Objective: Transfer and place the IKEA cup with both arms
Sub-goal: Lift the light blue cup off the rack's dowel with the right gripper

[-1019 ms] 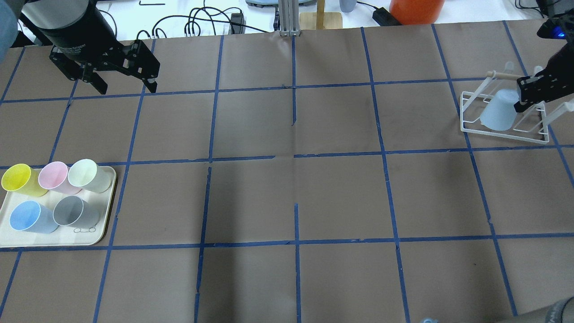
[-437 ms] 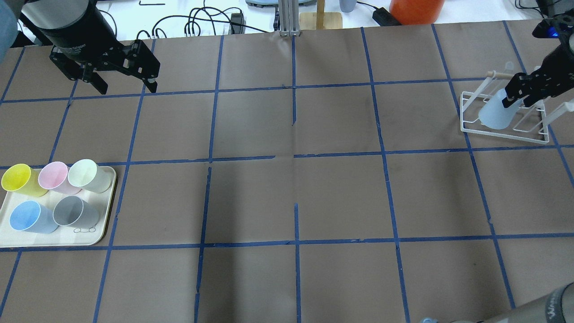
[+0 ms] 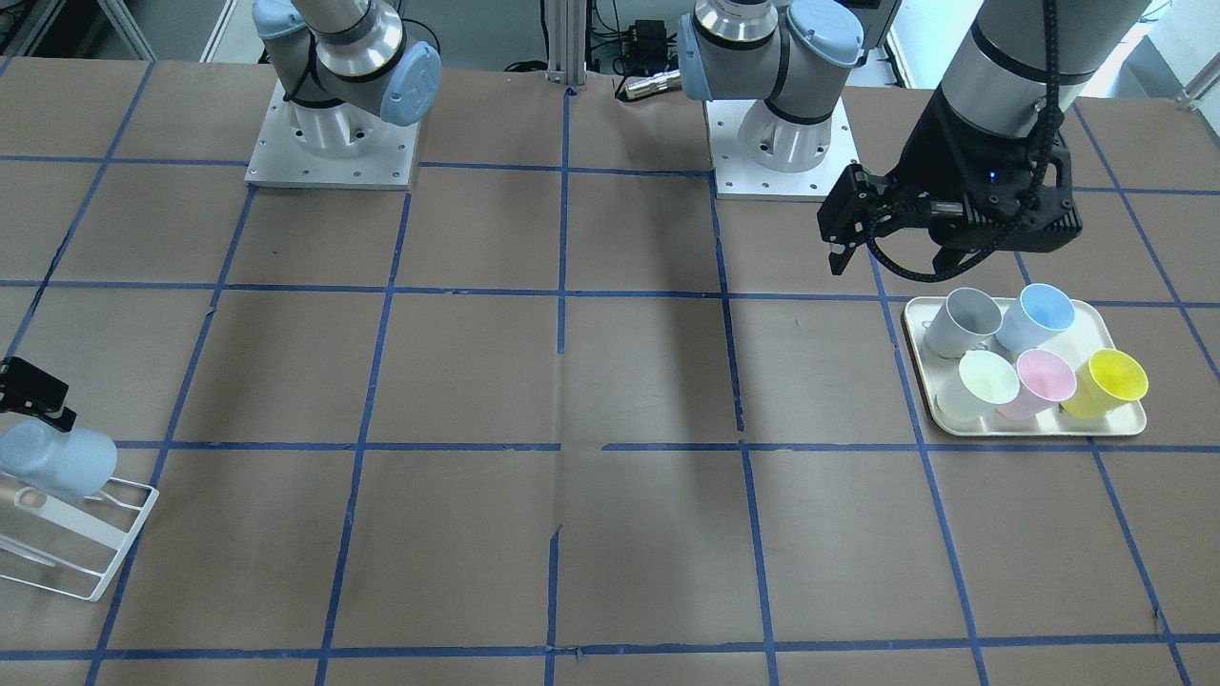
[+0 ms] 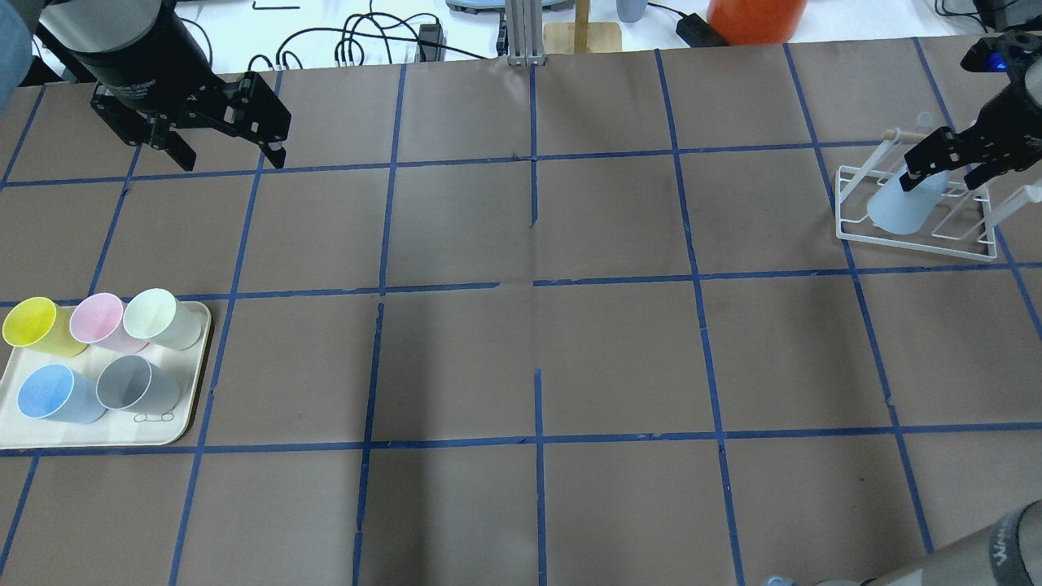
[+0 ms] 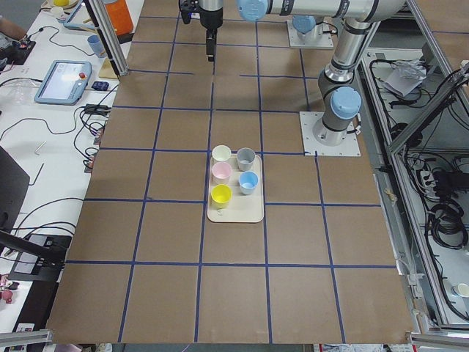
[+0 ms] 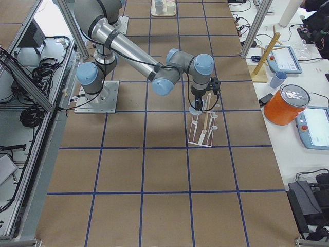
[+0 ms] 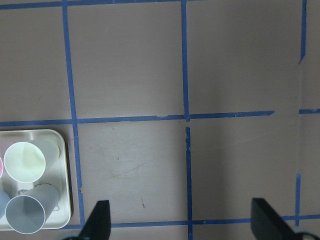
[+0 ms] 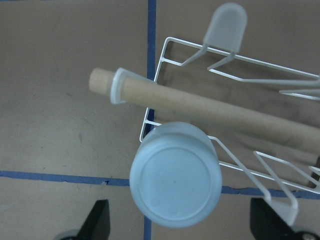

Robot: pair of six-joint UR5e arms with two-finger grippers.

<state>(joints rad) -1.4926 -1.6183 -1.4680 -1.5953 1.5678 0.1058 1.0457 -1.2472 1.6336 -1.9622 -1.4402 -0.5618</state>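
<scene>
Nothing legible. Small white print on the left arm point(image 4: 134, 81) is too fine to read; lettering on the right arm point(image 4: 1003, 557) is blurred and cut off at the edge.

- pale light-blue plastic tumbler point(image 4: 895, 213) inverted on white wire rack point(image 4: 847, 232), far right
- black two-finger right gripper point(image 4: 943, 172) over tumbler base, fingers spread
- black two-finger left gripper point(image 4: 229, 159) spread, far left
- cream rectangular tray point(image 4: 189, 419) holds five cups
</scene>
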